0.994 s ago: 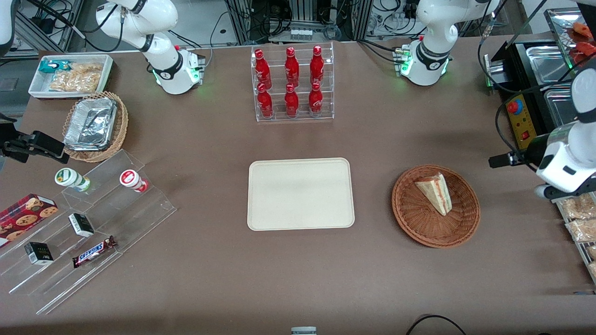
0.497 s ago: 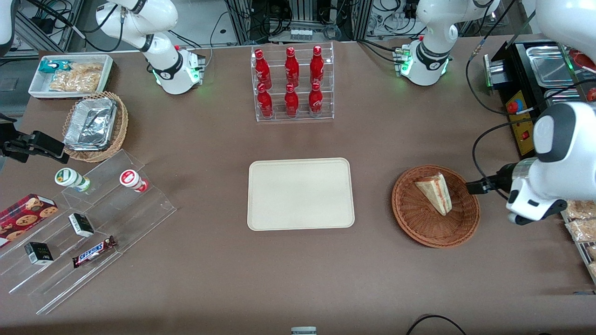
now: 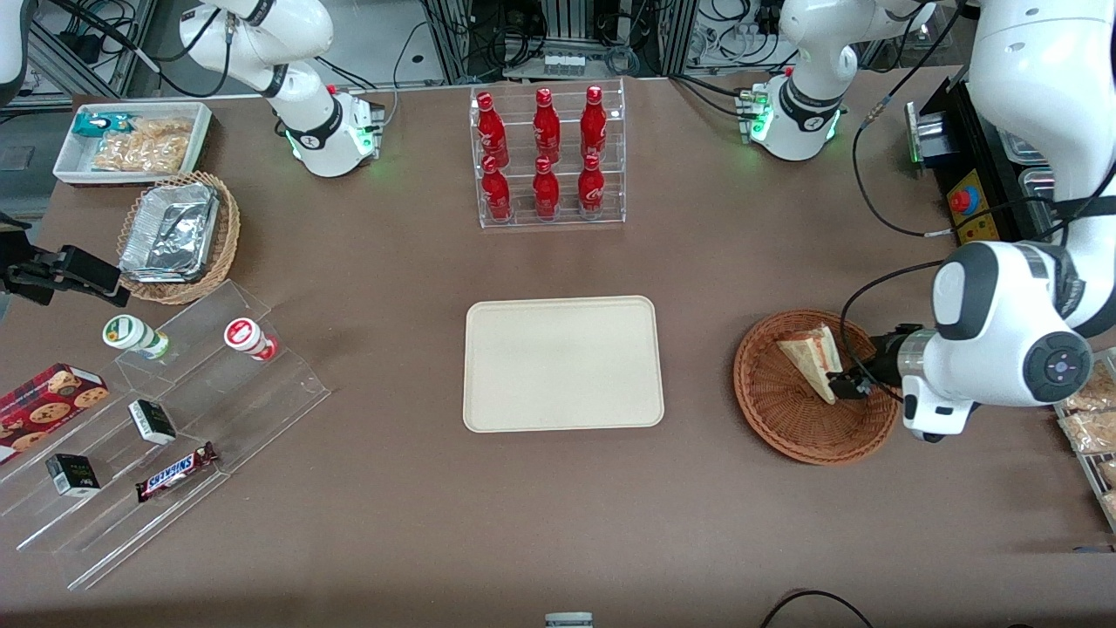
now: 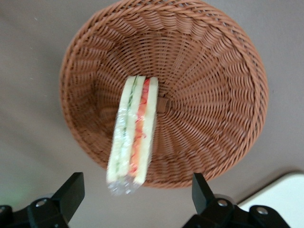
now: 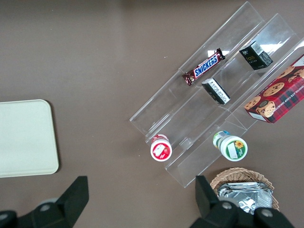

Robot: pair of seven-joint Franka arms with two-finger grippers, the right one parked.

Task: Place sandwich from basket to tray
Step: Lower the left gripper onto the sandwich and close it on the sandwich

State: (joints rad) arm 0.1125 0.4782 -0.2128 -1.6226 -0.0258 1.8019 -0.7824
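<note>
The sandwich (image 3: 811, 359), a wrapped wedge with red and green filling, lies in the reddish-brown wicker basket (image 3: 772, 419). My left gripper (image 3: 844, 384) hangs open over the basket's rim on the working arm's side, close to the sandwich's wide end. In the left wrist view the sandwich (image 4: 134, 135) stands on edge in the basket (image 4: 209, 90). Its wrapped end lines up between the spread fingers of the gripper (image 4: 135, 190), and neither finger touches it. The cream tray (image 3: 562, 364) lies flat beside the basket, toward the parked arm, with nothing on it. A corner of the tray (image 4: 282, 199) also shows in the left wrist view.
A clear rack of red bottles (image 3: 547, 157) stands farther from the camera than the tray. Toward the parked arm's end are stepped acrylic shelves with snacks (image 3: 157, 419), a tan basket of foil containers (image 3: 179, 235) and a white snack tray (image 3: 131, 139). A black appliance (image 3: 976, 174) sits at the working arm's end.
The left arm has swung in from the working arm's end of the table and brought its gripper over the basket beside the sandwich. The sandwich has not moved.
</note>
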